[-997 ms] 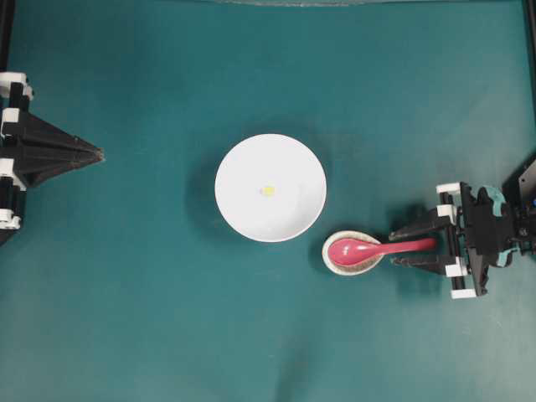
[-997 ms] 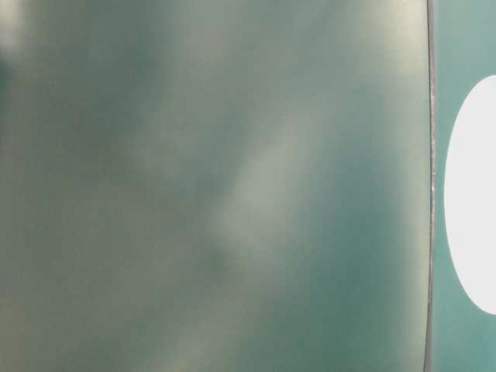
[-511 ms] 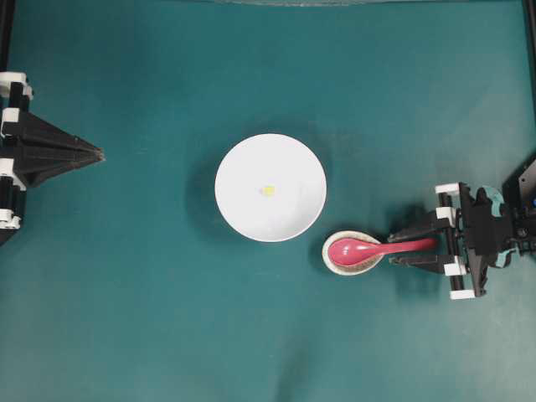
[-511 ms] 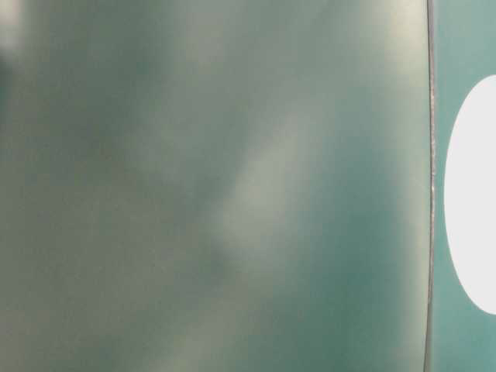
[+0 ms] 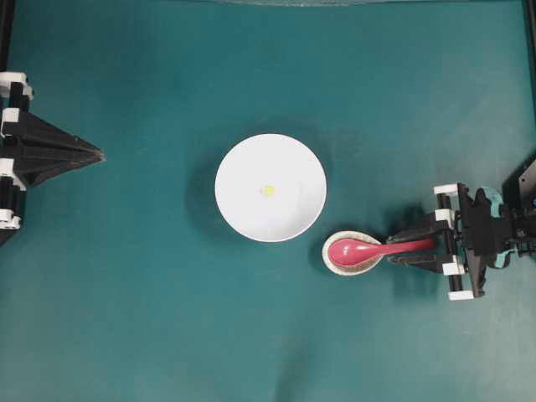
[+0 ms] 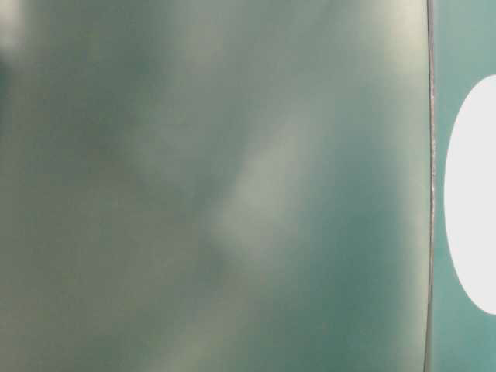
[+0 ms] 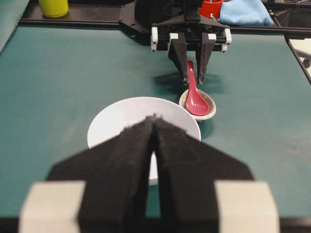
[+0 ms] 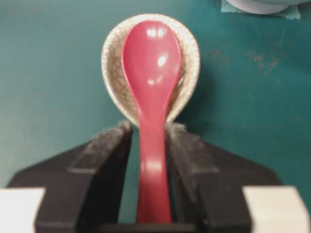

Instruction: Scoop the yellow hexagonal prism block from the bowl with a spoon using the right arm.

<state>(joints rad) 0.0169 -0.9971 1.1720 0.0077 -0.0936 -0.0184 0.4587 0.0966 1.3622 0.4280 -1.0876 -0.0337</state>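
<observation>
The white bowl (image 5: pixel 230 159) sits mid-table with the tiny yellow hexagonal prism block (image 5: pixel 267 190) near its centre. In the left wrist view the bowl (image 7: pixel 112 121) shows, but my own fingers hide the block. The pink-red spoon (image 5: pixel 356 249) (image 8: pixel 151 63) rests with its scoop in a small speckled dish (image 5: pixel 331 260), handle pointing right. My right gripper (image 5: pixel 393 249) (image 8: pixel 149 130) straddles the handle. Its jaws are narrow, and a thin gap shows on one side, so it is open and not clamped. My left gripper (image 5: pixel 99 154) (image 7: pixel 154 119) rests shut at the left edge, holding nothing.
The speckled dish (image 8: pixel 112 73) lies just right of and below the bowl, nearly touching it. Beyond the table's far edge in the left wrist view stand a yellow cup (image 7: pixel 53 7), a red cup (image 7: pixel 210 8) and a blue cloth (image 7: pixel 245 12). The table-level view is mostly blur.
The right gripper's jaws have narrowed around the spoon handle. The spoon, bowl, block and left arm have not moved.
</observation>
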